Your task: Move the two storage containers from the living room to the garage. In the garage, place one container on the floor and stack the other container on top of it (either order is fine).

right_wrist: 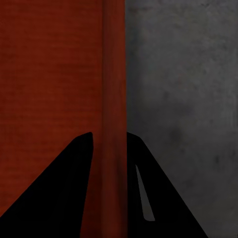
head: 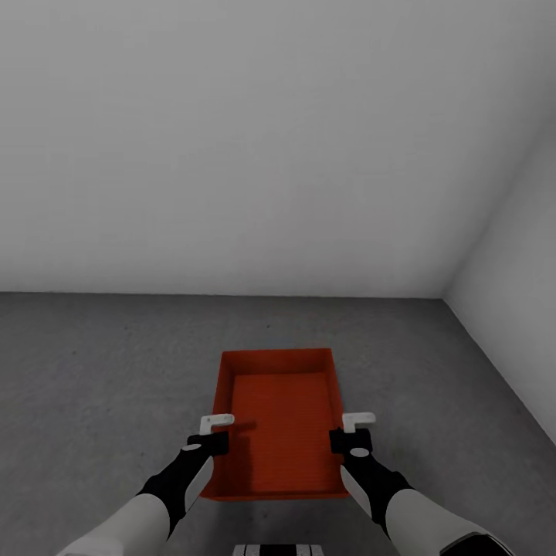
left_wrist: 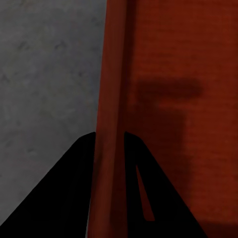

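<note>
Walls (head: 270, 139): plain pale grey, meeting in a corner at right.
Floor (head: 100, 371): dark grey speckled concrete.
Storage container (head: 279, 421): orange-red, open-topped, held between both arms; underside hidden, contact with floor unclear.
Left gripper (head: 208, 442): clamped astride the left side wall (left_wrist: 111, 99).
Right gripper (head: 351, 440): clamped astride the right side wall (right_wrist: 114, 74).

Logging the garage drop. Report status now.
Left gripper and right gripper each shut on a side wall of the storage container. One container, over the concrete floor near a corner. Nothing in the way.
</note>
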{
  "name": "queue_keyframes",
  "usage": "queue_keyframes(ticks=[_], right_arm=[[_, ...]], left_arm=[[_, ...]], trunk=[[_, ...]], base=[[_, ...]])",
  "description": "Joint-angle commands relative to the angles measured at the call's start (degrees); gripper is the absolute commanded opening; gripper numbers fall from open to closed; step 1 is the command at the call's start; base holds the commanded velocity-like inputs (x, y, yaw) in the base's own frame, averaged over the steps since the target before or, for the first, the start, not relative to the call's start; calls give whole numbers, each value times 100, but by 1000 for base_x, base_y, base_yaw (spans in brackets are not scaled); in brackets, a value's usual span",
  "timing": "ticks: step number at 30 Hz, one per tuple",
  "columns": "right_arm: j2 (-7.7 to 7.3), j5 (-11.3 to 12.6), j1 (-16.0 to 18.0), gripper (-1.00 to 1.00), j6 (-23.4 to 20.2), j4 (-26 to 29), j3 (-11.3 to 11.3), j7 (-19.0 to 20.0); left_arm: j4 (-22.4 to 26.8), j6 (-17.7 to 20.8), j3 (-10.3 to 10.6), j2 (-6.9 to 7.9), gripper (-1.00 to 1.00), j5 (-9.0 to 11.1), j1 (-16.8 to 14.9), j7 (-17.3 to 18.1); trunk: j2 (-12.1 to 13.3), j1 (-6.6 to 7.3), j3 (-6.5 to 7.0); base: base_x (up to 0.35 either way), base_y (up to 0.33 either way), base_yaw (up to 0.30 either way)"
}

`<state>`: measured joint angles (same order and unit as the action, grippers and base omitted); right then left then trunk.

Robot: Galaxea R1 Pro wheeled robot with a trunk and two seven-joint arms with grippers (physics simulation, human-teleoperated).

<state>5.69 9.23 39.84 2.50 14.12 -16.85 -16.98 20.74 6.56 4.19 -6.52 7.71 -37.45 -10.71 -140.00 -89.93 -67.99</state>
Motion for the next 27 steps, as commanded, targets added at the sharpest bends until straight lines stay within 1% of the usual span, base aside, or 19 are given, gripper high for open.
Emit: queue_keyframes(ticks=[1, 8, 26, 27], right_arm=[[2, 35, 6, -100, 22, 127, 112, 2], [-1, 35, 6, -100, 22, 128, 112, 2], [-3, 35, 6, -100, 14, 126, 112, 2], [-1, 35, 6, -100, 14, 126, 112, 2]], left_arm=[[9, 36, -32, 5, -100, 2, 4, -72], [9, 34, -32, 3, -100, 2, 3, -72], [9, 38, -32, 1, -100, 2, 7, -72], [9, 38, -32, 1, -100, 2, 5, -72]], trunk=[[-43, -21, -23], [-324, -175, -149], [-324, -175, -149], [-325, -177, -171]], base=[[0, 0, 0], [0, 0, 0], [0, 0, 0], [0, 0, 0]])
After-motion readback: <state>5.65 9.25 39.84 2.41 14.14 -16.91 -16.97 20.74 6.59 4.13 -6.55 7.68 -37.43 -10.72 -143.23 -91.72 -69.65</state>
